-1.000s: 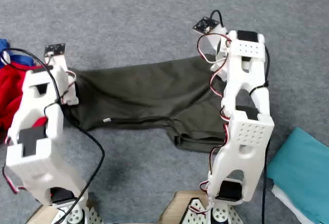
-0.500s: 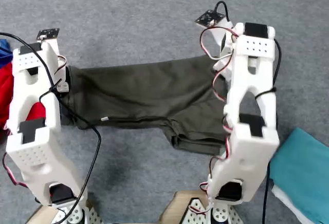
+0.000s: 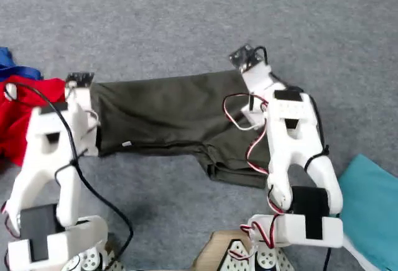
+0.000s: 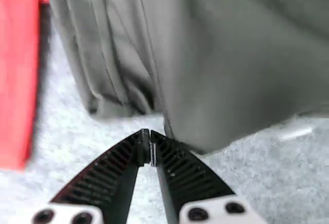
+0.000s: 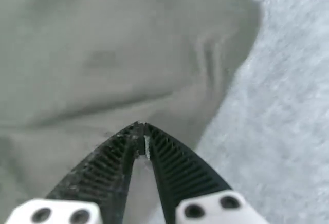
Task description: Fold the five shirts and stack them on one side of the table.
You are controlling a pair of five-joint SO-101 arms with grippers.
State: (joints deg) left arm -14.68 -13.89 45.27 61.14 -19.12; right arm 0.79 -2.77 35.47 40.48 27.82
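Across the middle of the grey surface (image 3: pixel 186 28) we've got the olive shirt (image 3: pixel 168 112) lying flat, long side running left to right, probably so each arm can work one end. A teal shirt (image 3: pixel 367 199) sits at the near right corner, likely the start of the stack. The red shirt (image 3: pixel 18 119) is bunched at the left edge, unfolded. The high view gives us the layout, and the wrist views add the grip detail. Our left end effector (image 4: pixel 145 147) is pinched closed on nothing, tips over bare surface just beside the hem. The right end effector (image 5: pixel 141 129) is closed too, tips on the fabric; we can't tell if it's nipping a fold.
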